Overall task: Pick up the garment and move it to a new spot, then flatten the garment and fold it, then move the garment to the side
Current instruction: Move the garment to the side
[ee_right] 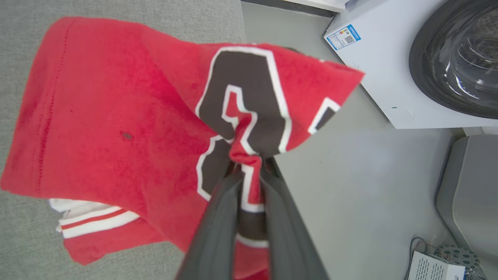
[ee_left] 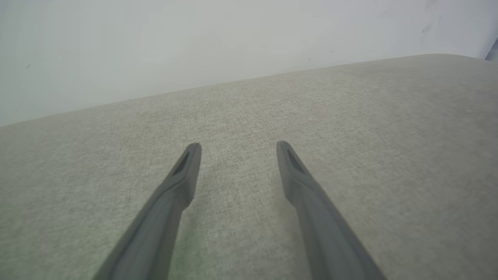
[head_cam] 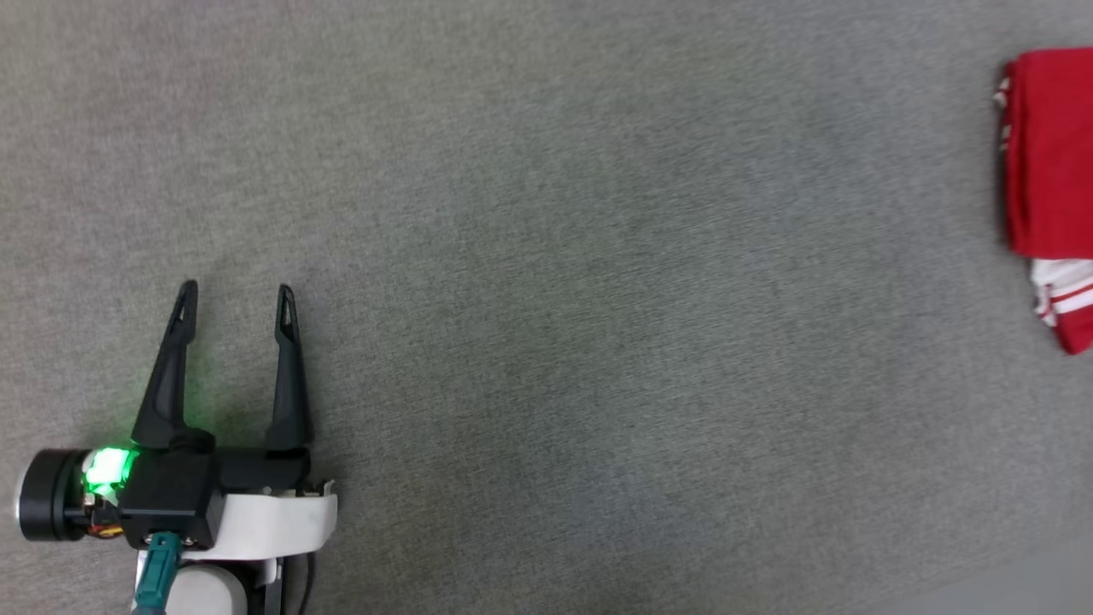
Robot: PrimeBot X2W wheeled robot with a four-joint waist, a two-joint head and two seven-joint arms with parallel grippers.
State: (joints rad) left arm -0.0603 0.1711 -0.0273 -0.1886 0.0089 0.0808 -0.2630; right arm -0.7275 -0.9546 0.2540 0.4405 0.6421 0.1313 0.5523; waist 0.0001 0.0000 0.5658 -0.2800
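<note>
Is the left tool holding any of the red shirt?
No, the left tool stands open above the grey surface, far from the red jersey.

Grey woven fabric surface [head_cam: 546, 256], with a folded red, white-trimmed garment [head_cam: 1050, 154] on its right side.

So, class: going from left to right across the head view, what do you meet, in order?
left gripper, open → bare grey surface → garment, red, at the right edge
</note>
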